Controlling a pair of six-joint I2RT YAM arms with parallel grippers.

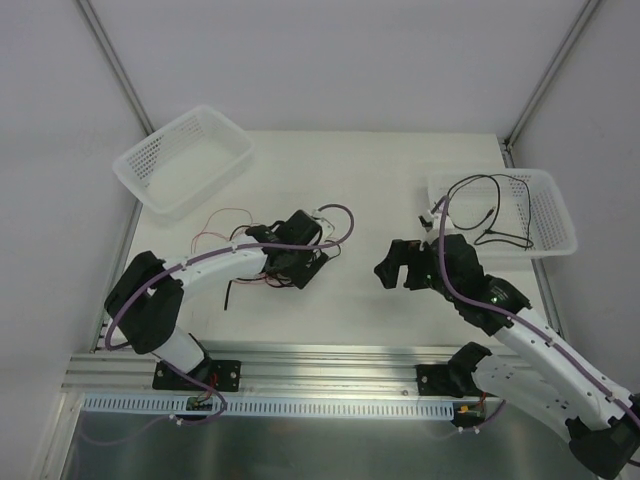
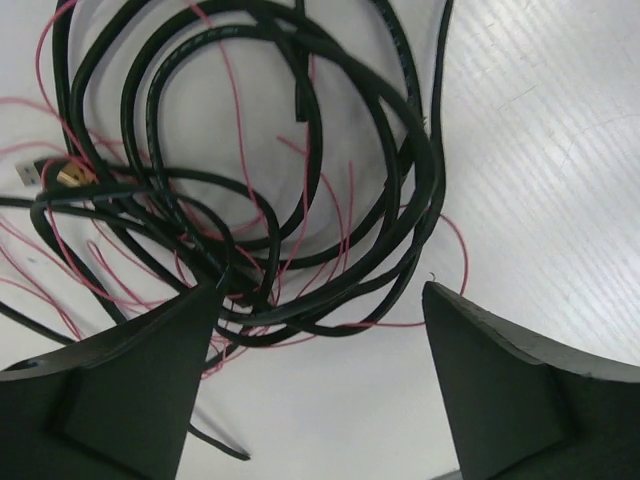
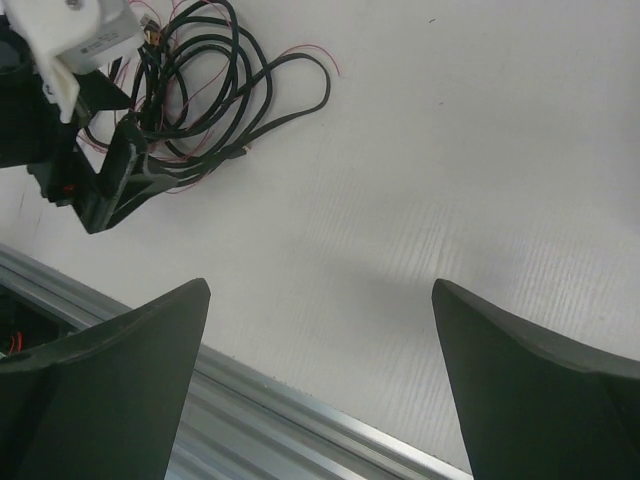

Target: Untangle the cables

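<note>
Top external: left hand (image 1: 297,248) spread wide, gripping nothing, over the cables (image 2: 120,195) at the counter's (image 1: 370,180) 9 o'clock. Right hand (image 1: 405,265) spread, empty, at 3 o'clock. Risk: pinching several strands together would tighten the knot.

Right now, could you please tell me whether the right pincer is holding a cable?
No, the right pincer gapes open over the table, and the cables lie well apart from it.
</note>
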